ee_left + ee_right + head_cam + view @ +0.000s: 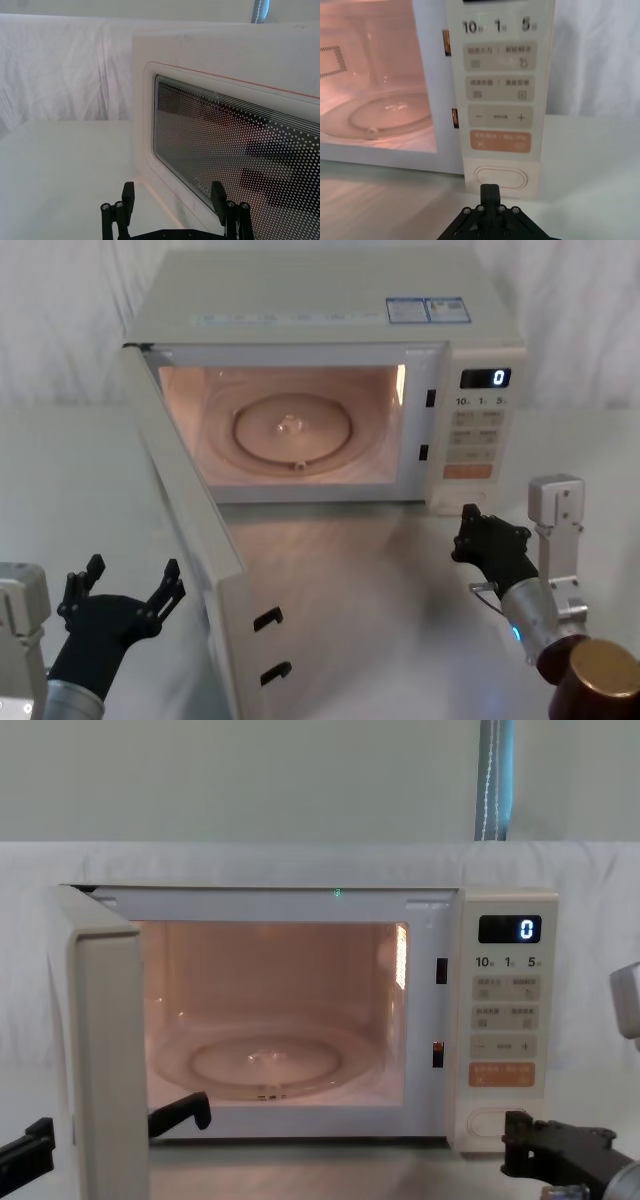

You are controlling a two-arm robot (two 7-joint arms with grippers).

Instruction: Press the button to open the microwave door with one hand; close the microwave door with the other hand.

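Microwave door [195, 540] hangs wide open, hinged at the microwave's left, cavity lit. Right gripper [489, 189], fingers pressed together, sits just before the button [500, 177] at the panel's foot. Left gripper [128, 585], fingers spread, hovers outside the door. Opening looks done; next, right pulls back from the panel. Display [509, 929] reads 0; keys 10, 1, 5.

Both grippers: black plastic claw type, ribbed fingers, matte finish. Left gripper [125, 585] sits on a silver cylindrical wrist with a pale grey box housing on its left side. Right gripper [470, 530] has the same silver wrist, a small blue light on it, a thin wire loop beside it, a grey bracketed box module above, and a dark red, copper-capped joint nearest the body. Small silver screws at the finger pivots [481, 208].
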